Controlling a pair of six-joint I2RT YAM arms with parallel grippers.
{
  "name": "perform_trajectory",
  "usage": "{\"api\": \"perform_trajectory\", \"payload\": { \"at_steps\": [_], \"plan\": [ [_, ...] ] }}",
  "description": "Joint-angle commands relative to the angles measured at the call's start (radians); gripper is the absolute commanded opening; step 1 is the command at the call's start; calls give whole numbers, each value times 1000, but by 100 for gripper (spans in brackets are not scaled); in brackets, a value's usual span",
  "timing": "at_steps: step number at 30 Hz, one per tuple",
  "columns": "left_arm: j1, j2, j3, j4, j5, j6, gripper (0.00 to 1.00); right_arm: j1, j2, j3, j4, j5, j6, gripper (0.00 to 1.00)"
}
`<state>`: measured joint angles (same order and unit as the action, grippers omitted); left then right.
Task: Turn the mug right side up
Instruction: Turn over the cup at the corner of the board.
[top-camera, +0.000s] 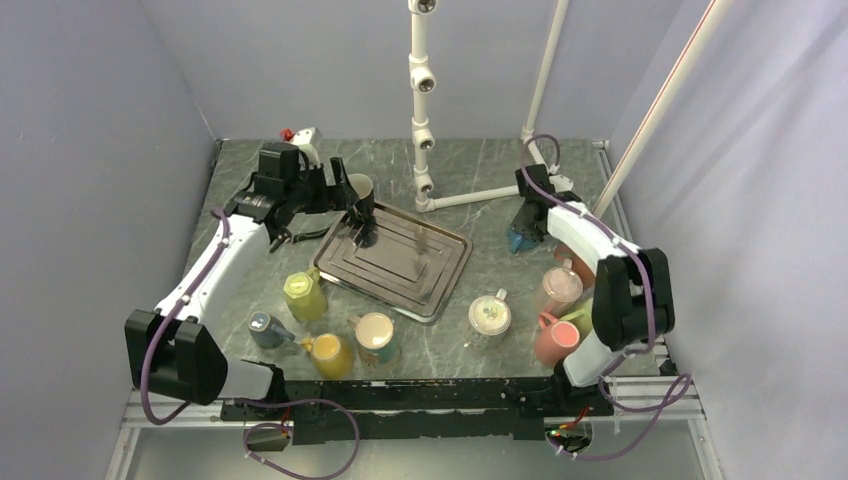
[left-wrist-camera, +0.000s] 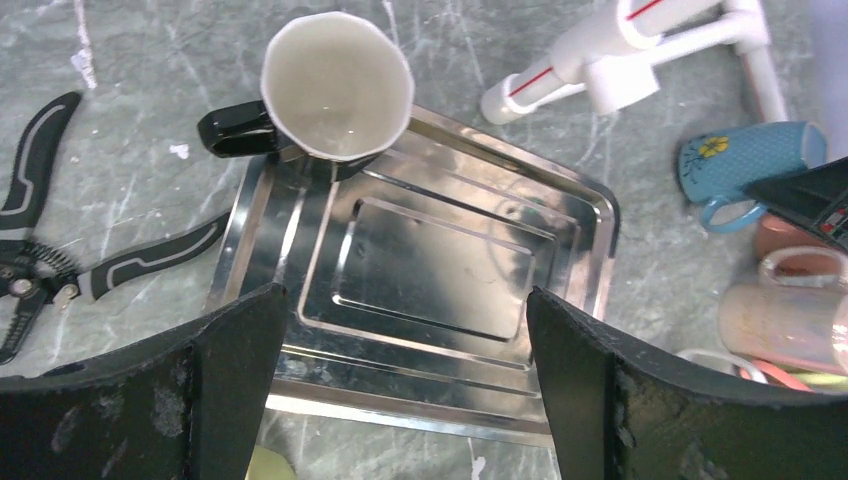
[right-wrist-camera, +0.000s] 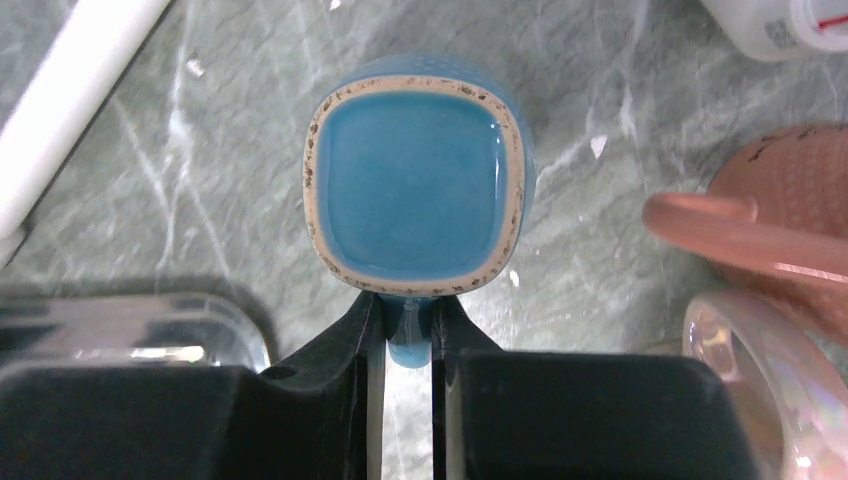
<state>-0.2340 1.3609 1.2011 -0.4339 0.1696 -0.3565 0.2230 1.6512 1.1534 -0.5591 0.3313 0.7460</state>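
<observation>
1. Top view: the left gripper (top-camera: 338, 199) hangs over the far left part of the metal tray (top-camera: 455, 245), close to a black-handled mug (top-camera: 360, 188) at the tray's far left corner. The right gripper (top-camera: 520, 238) is down at the blue mug (top-camera: 515, 243), which sits on the counter (top-camera: 500, 190) just right of the tray and on the far side of a cluster of other mugs.

2. Left wrist view: the left gripper (left-wrist-camera: 402, 300) is spread wide with nothing between its fingers. Below it lie the tray (left-wrist-camera: 590, 215) and the black-handled mug (left-wrist-camera: 337, 85), which stands mouth up. The blue mug (left-wrist-camera: 755, 155) shows to the right, and pliers (left-wrist-camera: 40, 230) lie on the counter to the left.

3. Right wrist view: the blue mug (right-wrist-camera: 413, 190) stands upside down with its glazed base facing the camera. The right gripper (right-wrist-camera: 408, 320) is pinched closed on the mug's handle (right-wrist-camera: 408, 345). A pink mug (right-wrist-camera: 790, 230) sits near on the right.

4. Step in hand, as I judge it: the grasp on the handle is just made and the flip has not begun. The next move calls for lifting the blue mug clear of the counter, rolling the wrist half a turn without swinging into the pink mug, and setting the mug down on its base.
</observation>
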Motion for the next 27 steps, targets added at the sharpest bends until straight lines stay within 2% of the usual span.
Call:
{"api": "perform_trajectory", "payload": {
  "at_steps": [1,8,11,13,17,27],
  "plan": [
    [2,-64,44,49,100,-26,94,-4,-189,-31,91,-84,25,0],
    [2,-27,38,107,250,-75,94,-4,-448,-213,232,-227,194,0],
    [2,-13,21,181,363,-141,94,-3,-545,-281,304,-295,244,0],
    [0,8,-17,305,470,-226,94,-3,-615,-321,357,-325,278,0],
    [-40,98,-109,668,628,-519,92,-1,-747,-400,489,-328,371,0],
    [-234,347,-17,1141,677,-934,90,-1,-839,-404,690,-449,488,0]
  ]
}}
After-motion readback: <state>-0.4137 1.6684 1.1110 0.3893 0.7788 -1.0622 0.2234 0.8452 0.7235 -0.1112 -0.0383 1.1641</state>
